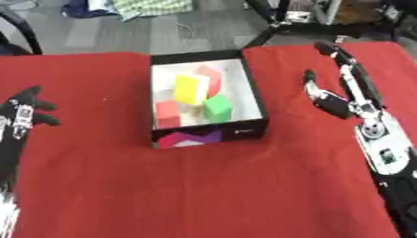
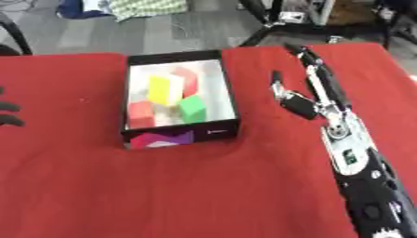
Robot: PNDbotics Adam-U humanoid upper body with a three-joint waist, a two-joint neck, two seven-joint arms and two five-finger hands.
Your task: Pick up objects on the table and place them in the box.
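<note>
We see a black box (image 1: 208, 132) with a white inside standing at the upper centre of the frame on the bench (image 1: 204, 186), which is covered in red cloth. Inside it lie a yellow block (image 1: 191, 89), a green block (image 1: 218, 108), a red block (image 1: 168, 114) at the lower left and another red block (image 1: 209, 74) at the back. Our right hand (image 1: 352, 86) lies released, fingers straight, right of the box. Our left hand (image 1: 24, 114) rests released at the left edge, grasping nothing.

One black cardboard box (image 1: 207, 133) sits on the red-covered bench (image 1: 204, 186). Inside lie four foam blocks: two red blocks (image 1: 168, 114), one yellow block (image 1: 191, 89), one green block (image 1: 218, 108). Two robot hands show, left (image 1: 23, 116) and right (image 1: 346, 88).
</note>
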